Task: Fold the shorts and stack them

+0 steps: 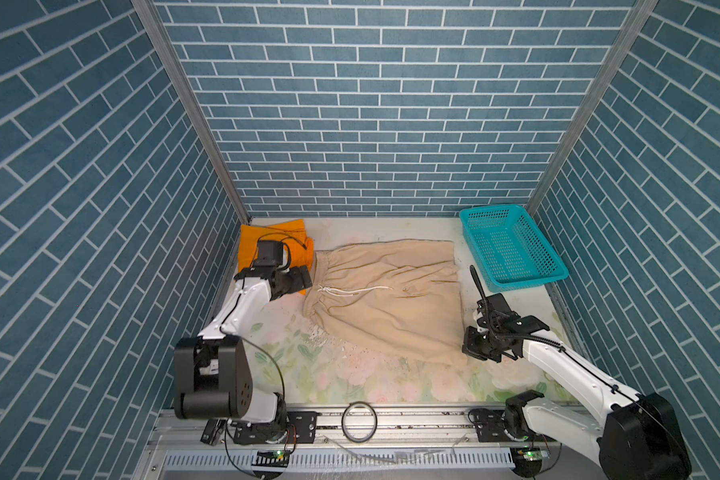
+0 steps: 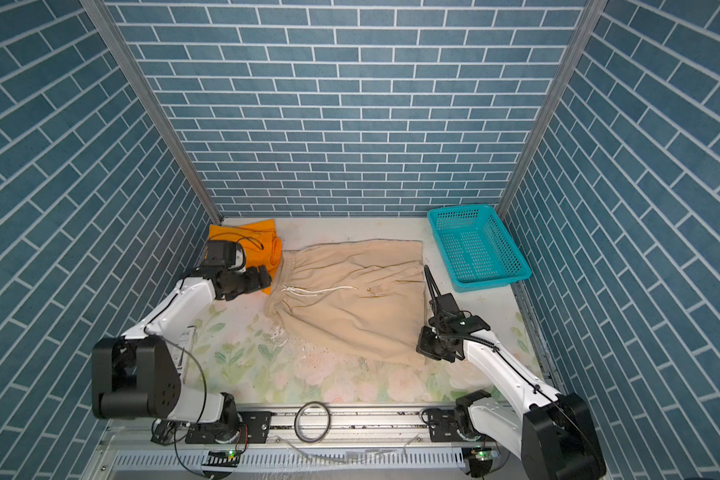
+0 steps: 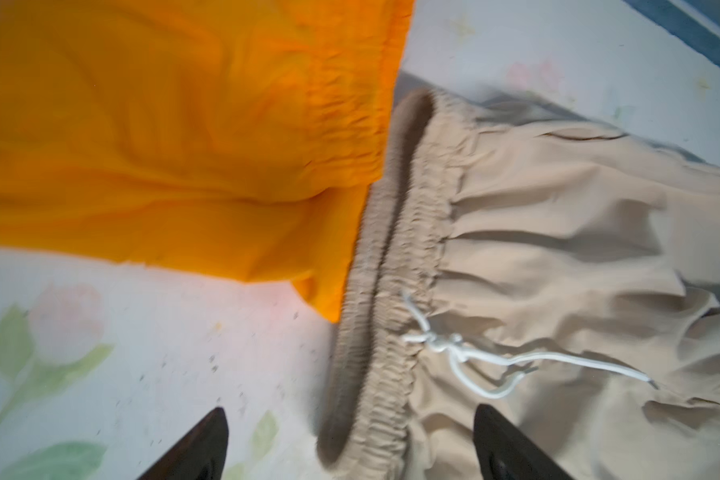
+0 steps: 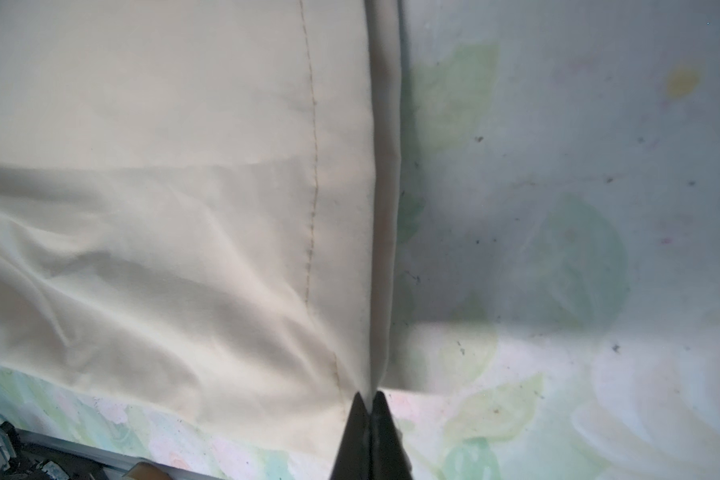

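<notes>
Both top views look down from the front over the whole table (image 1: 350,386). Both wrist cameras sit close above the beige shorts (image 3: 558,249), lower centre there.

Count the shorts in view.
2. Orange shorts in the far-left corner, partly behind the left arm. Beige shorts spread mid-table, a near corner pinched by the right gripper. Teal basket looks empty.

Spread wide, the left gripper (image 3: 350,409) straddles the beige shorts' (image 3: 558,249) waistband beside the orange shorts (image 3: 163,145).
</notes>
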{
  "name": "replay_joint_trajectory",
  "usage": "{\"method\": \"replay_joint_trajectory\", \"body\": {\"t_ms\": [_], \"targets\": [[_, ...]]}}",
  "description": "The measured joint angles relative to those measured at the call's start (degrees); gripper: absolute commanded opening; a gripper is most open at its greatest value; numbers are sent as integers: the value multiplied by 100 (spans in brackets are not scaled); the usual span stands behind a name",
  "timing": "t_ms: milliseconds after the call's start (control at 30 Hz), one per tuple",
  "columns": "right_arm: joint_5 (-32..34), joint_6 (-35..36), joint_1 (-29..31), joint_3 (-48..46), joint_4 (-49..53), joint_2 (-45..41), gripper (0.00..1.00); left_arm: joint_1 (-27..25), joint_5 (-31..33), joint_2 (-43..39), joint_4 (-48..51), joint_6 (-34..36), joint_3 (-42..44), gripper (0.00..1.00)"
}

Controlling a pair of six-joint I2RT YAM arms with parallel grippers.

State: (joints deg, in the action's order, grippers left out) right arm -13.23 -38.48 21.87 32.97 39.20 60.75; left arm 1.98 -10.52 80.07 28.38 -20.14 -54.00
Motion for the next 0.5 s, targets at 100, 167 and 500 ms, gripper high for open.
{"method": "replay_joint_trajectory", "body": {"t_ms": [100,167,500], "targets": [[35,39,-35,0,-26,-37,0,37,-146,-299,-184,-264,726,86],[37,83,-55,0,-57,-39,0,28,-251,-374,-389,-422,1113,83],[-4,181,-179,-2,-350,68,0,31,-920,-105,-1410,-468,1735,60]]}}
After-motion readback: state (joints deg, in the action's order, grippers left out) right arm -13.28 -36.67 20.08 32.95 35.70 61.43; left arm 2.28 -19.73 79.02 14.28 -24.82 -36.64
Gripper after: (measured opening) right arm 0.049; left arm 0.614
